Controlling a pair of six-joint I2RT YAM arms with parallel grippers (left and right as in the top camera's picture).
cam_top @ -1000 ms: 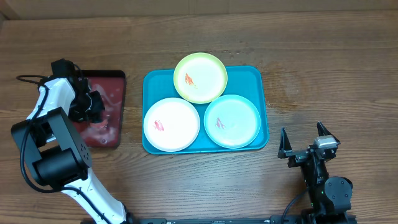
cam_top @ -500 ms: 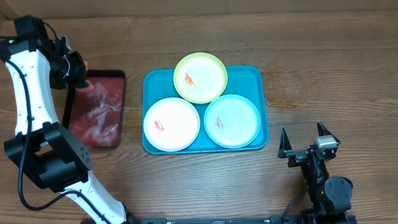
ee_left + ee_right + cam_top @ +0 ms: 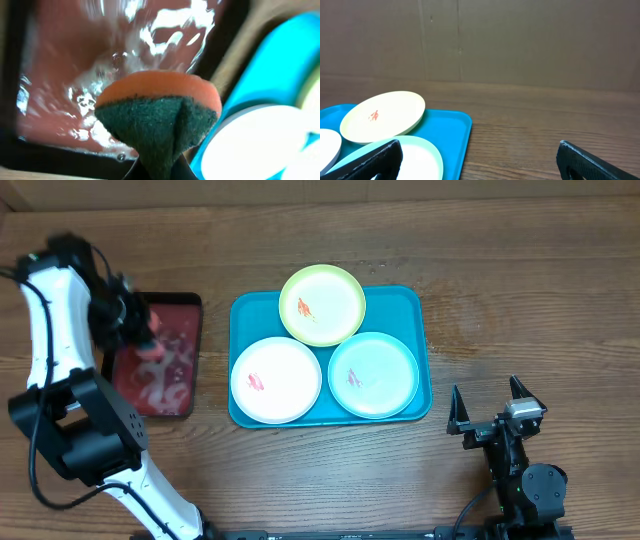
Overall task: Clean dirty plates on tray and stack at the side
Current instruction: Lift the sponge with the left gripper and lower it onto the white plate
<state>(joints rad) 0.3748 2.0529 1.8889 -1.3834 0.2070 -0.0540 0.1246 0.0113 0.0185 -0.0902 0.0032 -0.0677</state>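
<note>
The teal tray (image 3: pixel 405 304) holds three plates: a yellow-green plate (image 3: pixel 322 304) at the back with an orange smear, a white plate (image 3: pixel 276 379) front left with a red smear, and a pale mint plate (image 3: pixel 373 374) front right. My left gripper (image 3: pixel 140 335) is shut on an orange and dark green sponge (image 3: pixel 159 112) above the dark red tray (image 3: pixel 160 370). My right gripper (image 3: pixel 492 412) is open and empty, right of the teal tray. The tray (image 3: pixel 451 127) and plates also show in the right wrist view.
The dark red tray (image 3: pixel 60 65) holds shiny water and sits left of the teal tray. Bare wooden table lies to the right of and behind the teal tray. A brown wall stands at the back (image 3: pixel 520 40).
My left arm lifted from the dark red tray to its back left corner, then came back down over the tray's upper part. The right arm and plates have not moved.
</note>
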